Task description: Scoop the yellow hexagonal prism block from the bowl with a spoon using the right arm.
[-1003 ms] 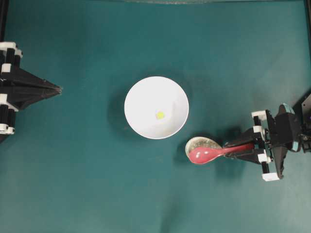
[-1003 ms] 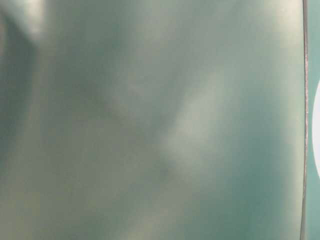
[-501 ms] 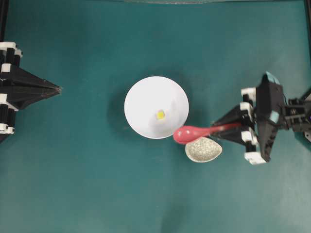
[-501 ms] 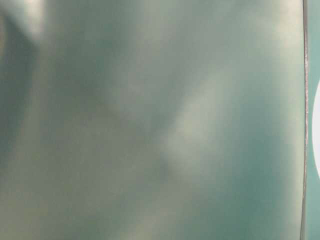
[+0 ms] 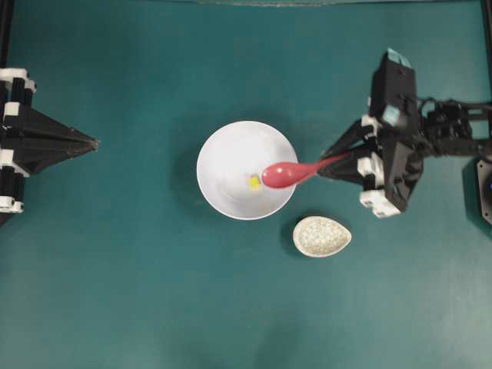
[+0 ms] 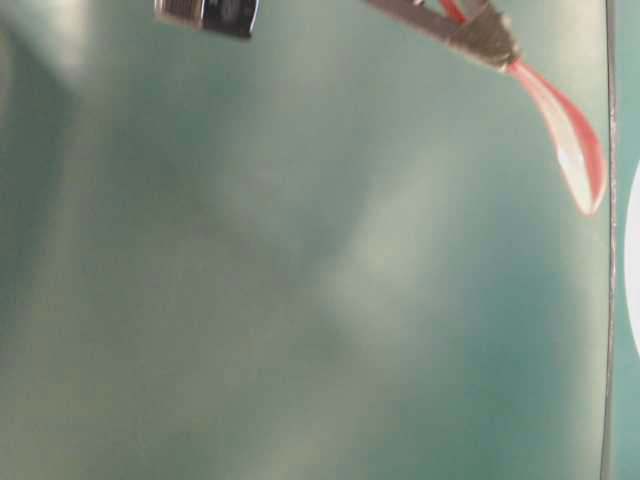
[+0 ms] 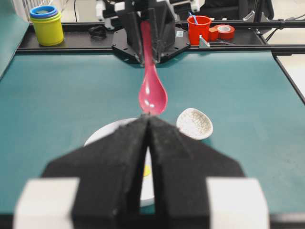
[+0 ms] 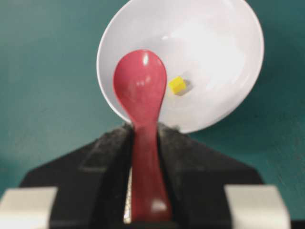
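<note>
The right end effector [image 5: 336,164] clamps the red spoon [image 5: 286,174] by its handle, scoop held over the right side of the white bowl [image 5: 231,154] mid-table, just beside the yellow block [image 5: 254,182] lying inside. A speckled spoon rest [image 5: 321,236] sits nearby toward the table's near edge. The left end effector [image 5: 94,141] is closed, at the left edge.
</note>
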`<action>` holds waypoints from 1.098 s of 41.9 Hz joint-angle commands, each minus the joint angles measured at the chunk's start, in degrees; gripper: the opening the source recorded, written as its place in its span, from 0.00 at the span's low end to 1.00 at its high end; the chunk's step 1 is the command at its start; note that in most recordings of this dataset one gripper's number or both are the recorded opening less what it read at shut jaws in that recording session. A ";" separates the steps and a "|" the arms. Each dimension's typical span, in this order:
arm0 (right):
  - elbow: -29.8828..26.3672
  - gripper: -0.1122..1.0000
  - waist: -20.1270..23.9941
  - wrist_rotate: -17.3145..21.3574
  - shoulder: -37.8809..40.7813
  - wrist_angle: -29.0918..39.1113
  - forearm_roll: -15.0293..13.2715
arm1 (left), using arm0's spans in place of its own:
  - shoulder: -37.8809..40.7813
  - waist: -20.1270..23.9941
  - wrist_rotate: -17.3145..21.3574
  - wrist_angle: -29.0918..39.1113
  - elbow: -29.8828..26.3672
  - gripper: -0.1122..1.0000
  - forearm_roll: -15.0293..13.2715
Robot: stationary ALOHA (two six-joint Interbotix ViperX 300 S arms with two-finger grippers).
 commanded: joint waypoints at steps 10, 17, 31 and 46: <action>-7.29 0.32 -4.22 0.35 4.13 10.37 -0.09 | 0.62 0.09 0.26 -0.18 -0.88 0.10 0.18; -11.43 0.32 -4.75 0.53 8.70 15.56 -1.23 | 0.70 0.79 0.26 -0.18 -0.79 0.10 0.18; -17.75 0.32 -4.75 2.02 14.41 22.59 -3.96 | 0.88 2.02 0.00 -0.18 -0.70 0.10 0.18; -19.42 0.32 -4.75 4.04 17.40 24.87 -6.94 | 0.88 2.02 -0.09 -0.18 -0.70 0.10 0.18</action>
